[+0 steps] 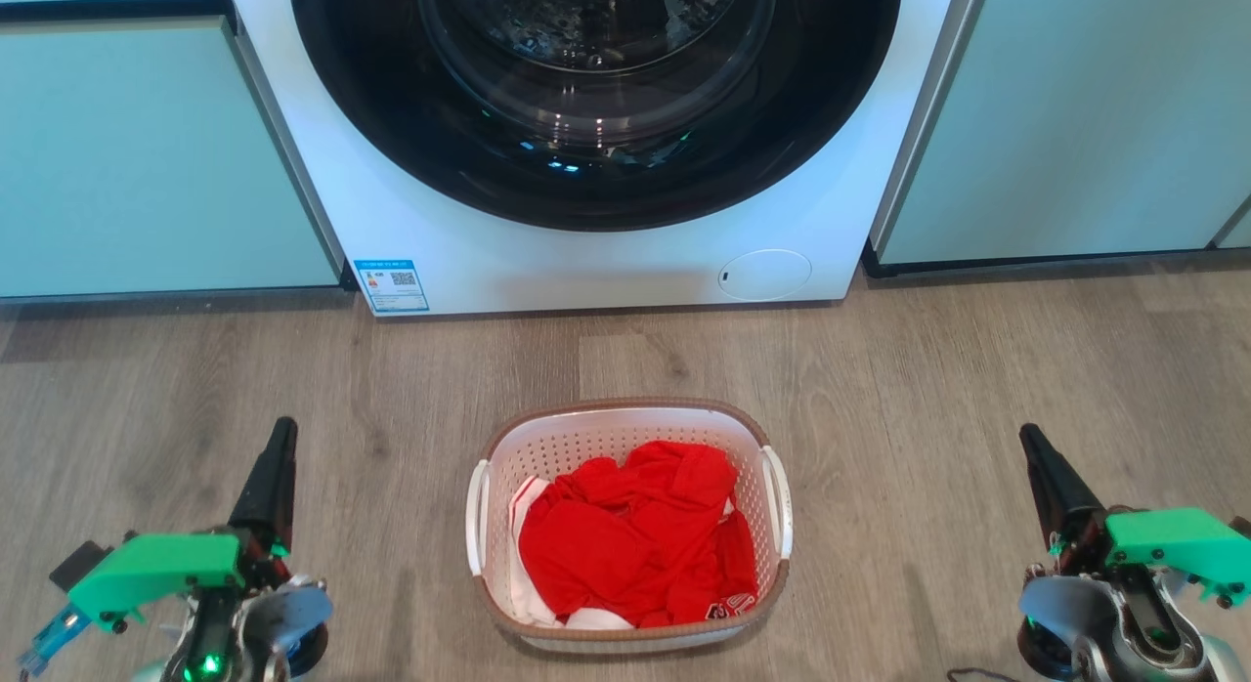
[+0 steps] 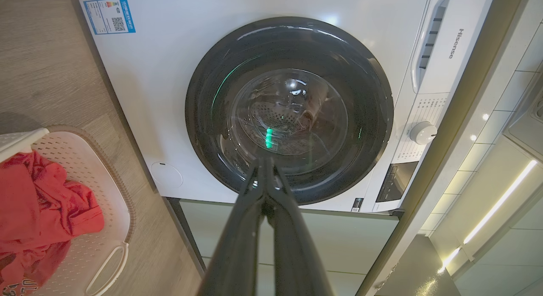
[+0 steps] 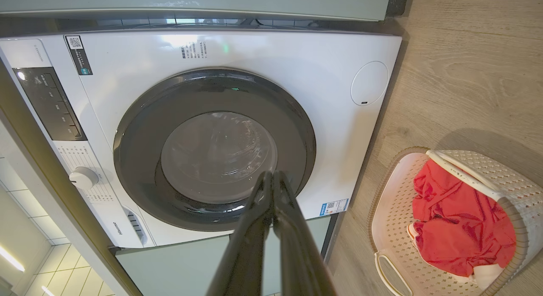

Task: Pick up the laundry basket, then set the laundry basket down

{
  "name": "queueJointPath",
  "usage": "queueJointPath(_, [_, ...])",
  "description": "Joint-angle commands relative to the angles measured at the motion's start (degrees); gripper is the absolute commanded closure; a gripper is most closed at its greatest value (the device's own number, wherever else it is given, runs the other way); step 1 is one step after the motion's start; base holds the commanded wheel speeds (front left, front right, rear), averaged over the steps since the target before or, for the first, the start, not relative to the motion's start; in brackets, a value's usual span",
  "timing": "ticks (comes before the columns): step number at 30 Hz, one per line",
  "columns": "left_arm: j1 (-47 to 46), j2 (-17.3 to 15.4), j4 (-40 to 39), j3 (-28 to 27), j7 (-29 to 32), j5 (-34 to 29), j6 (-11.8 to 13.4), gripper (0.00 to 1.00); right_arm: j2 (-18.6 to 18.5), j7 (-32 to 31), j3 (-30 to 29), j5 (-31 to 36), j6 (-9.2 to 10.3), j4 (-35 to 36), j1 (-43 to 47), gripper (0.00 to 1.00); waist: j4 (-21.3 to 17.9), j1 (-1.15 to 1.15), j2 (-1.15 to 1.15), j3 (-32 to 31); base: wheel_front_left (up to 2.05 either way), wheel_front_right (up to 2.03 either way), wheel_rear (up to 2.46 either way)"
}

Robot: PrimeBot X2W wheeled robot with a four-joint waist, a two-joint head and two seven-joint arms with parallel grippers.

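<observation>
1. The small white perforated plastic laundry basket, brown-rimmed, is found standing on the grey wood-grain floor before the white front-loading washing machine; crumpled red clothing is contained.
2. The left hand and right hand are found fully closed and empty, one on each side, well apart from the basket.

Perforated plastic laundry basket; matt wood-grain floor

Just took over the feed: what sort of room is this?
Likely a home laundry nook: a white front-loading washing machine set between pale green cabinets, and a white perforated plastic laundry basket holding red clothes.
</observation>
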State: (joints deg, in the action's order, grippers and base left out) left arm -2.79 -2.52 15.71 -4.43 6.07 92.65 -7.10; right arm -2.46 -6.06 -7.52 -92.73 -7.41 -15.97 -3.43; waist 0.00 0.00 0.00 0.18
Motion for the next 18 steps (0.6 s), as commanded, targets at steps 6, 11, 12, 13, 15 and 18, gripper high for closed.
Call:
queueJointPath(6, [1.58,0.26,2.59,0.20,-0.04,0.02,0.07,0.00,0.43,0.04,0.24,-0.02,0.00,-2.68,1.29,0.00,0.00,0.00,0.00,0.00,0.00,0.00,0.00])
queueJointPath(11, [2.90,0.54,3.41,0.54,-0.66,-0.37,0.05,0.00,0.55,0.66,1.05,0.16,0.00,-3.78,2.14,0.00,-0.02,0.00,0.00,0.00,0.00,0.00,0.00])
queueJointPath(12, [2.94,0.54,3.26,0.62,-0.83,-0.50,0.05,0.00,0.54,0.83,1.23,0.22,0.00,-3.72,2.13,0.00,-0.02,0.00,0.00,0.00,0.00,0.00,0.00])
queueJointPath(13, [2.98,0.53,3.10,0.69,-0.99,-0.63,0.05,0.00,0.54,0.99,1.38,0.31,0.00,-3.67,2.11,0.00,-0.03,0.00,0.00,-0.01,0.00,0.00,0.00])
queueJointPath(15, [3.06,0.51,2.78,0.82,-1.33,-0.95,0.04,0.00,0.52,1.33,1.65,0.61,0.00,-3.58,2.06,0.00,-0.04,0.00,0.00,-0.02,0.00,0.00,0.00])
queueJointPath(18, [3.15,0.49,2.28,0.98,-1.84,-1.58,0.03,0.00,0.50,1.83,1.98,1.15,-0.01,-3.40,1.98,0.00,-0.06,0.00,0.00,-0.04,0.00,0.00,0.00])
